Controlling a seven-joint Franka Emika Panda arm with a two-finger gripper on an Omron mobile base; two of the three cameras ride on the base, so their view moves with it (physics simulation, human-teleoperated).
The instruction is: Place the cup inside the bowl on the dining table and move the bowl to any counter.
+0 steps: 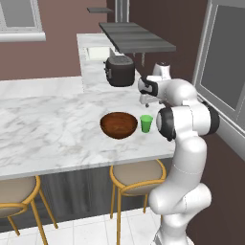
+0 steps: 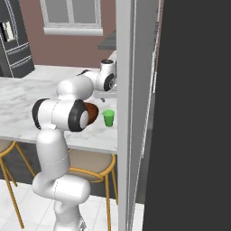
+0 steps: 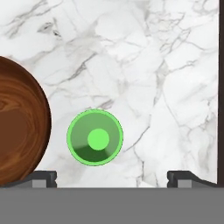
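**Hand poised above the cup, grasp not yet begun**

The hand (image 3: 112, 177) hangs over the marble counter (image 1: 52, 129) with its fingers spread wide and nothing between them. Looking straight down from it, the green cup (image 3: 95, 138) stands upright and empty on the stone, offset toward 11 o'clock of the midpoint between the fingertips. The wooden bowl (image 3: 19, 127) sits at 9 o'clock of the cup, near it but apart, a strip of marble showing between the two rims. From the left base view the cup (image 1: 146, 123) stands at 3 o'clock of the bowl (image 1: 118, 125), near the counter's end, with a dark toaster (image 1: 119, 70) well beyond at 12 o'clock.

The step in hand looks like the approach to the cup. The next move calls for shifting the hand a little toward the bowl so the cup is centred, then descending until the fingers straddle its wall and closing. The bowl's nearness leaves limited room on that side.
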